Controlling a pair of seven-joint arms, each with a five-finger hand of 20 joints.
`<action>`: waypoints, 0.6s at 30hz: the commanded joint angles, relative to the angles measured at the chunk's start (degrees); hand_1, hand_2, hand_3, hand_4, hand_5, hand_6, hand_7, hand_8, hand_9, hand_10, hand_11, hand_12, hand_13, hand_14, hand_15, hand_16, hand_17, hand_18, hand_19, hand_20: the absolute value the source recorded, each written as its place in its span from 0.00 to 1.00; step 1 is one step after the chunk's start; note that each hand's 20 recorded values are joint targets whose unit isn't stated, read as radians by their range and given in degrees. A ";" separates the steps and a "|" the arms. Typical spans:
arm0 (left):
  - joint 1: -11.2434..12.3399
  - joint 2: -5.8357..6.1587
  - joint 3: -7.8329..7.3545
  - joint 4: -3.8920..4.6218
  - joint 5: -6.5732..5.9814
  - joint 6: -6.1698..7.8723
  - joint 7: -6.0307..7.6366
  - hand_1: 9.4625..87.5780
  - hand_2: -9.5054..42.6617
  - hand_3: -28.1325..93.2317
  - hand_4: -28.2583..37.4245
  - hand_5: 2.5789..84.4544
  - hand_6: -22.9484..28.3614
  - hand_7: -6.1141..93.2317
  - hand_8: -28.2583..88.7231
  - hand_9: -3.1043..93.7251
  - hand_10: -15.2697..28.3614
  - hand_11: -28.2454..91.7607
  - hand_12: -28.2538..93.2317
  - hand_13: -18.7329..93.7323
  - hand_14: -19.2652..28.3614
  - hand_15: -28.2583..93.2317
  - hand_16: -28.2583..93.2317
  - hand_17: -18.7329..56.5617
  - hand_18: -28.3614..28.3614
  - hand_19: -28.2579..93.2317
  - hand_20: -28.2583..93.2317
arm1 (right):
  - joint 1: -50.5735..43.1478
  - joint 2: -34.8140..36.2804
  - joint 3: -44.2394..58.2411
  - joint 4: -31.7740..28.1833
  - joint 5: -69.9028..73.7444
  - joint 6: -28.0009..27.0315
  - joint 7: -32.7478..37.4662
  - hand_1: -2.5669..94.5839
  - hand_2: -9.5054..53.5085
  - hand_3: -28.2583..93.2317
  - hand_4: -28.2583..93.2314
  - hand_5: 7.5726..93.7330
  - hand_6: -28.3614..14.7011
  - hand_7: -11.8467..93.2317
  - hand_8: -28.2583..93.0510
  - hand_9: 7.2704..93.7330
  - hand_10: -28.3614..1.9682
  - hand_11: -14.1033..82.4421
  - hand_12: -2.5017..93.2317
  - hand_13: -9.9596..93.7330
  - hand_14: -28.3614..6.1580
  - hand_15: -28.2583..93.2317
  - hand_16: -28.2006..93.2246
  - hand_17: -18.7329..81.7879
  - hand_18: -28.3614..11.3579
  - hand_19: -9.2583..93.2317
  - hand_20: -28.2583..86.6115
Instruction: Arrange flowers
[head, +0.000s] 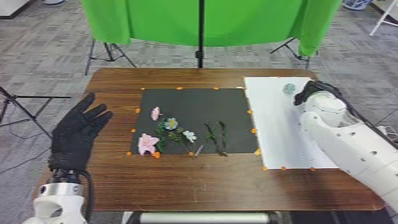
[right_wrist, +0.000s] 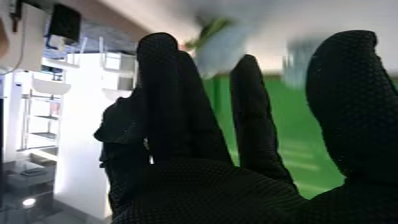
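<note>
Currently the right hand (head: 320, 91) is over the far part of the white sheet (head: 276, 125), fingers straight and thumb wide of them, near a pale bluish flower (head: 289, 89); whether they touch, I cannot tell. The left hand (head: 73, 135) is spread open at the table's left side; the pink flower (head: 147, 143), white flower (head: 189, 136) and green stems (head: 211, 133) lie on the black mat (head: 191, 107).
</note>
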 joint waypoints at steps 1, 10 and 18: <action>-0.73 0.06 0.90 0.87 0.17 -0.68 0.14 0.22 0.37 0.84 0.12 0.40 0.62 0.18 0.16 0.37 0.80 0.46 0.33 0.37 0.92 0.63 0.18 0.10 0.85 0.58 0.39 | 1.06 -2.55 -1.02 3.74 -1.79 0.00 1.45 0.43 0.00 0.89 0.00 0.57 0.76 0.26 0.12 0.62 0.43 0.31 0.16 0.60 0.46 0.80 0.29 0.41 0.19 1.00 0.70; 0.69 0.84 0.83 0.29 -0.54 0.64 1.97 0.22 0.37 0.84 0.12 0.40 0.62 0.18 0.17 0.37 0.80 0.46 0.33 0.37 0.92 0.63 0.18 0.10 0.85 0.58 0.39 | 1.30 0.36 -5.80 3.11 -6.24 14.65 -0.91 0.66 0.00 0.75 0.00 0.90 0.74 0.30 0.24 0.98 0.77 0.23 0.35 0.83 0.82 0.72 0.45 0.54 0.33 1.00 0.66; 1.53 1.11 0.61 -0.11 -1.01 1.02 2.61 0.22 0.37 0.84 0.12 0.40 0.62 0.18 0.17 0.37 0.80 0.46 0.33 0.37 0.91 0.63 0.18 0.10 0.85 0.58 0.39 | 0.66 0.89 -6.18 -10.61 -6.02 22.13 -6.71 0.66 0.00 0.77 0.00 0.92 0.70 0.28 0.25 1.00 0.81 0.25 0.36 0.86 0.78 0.74 0.44 0.57 0.29 1.00 0.68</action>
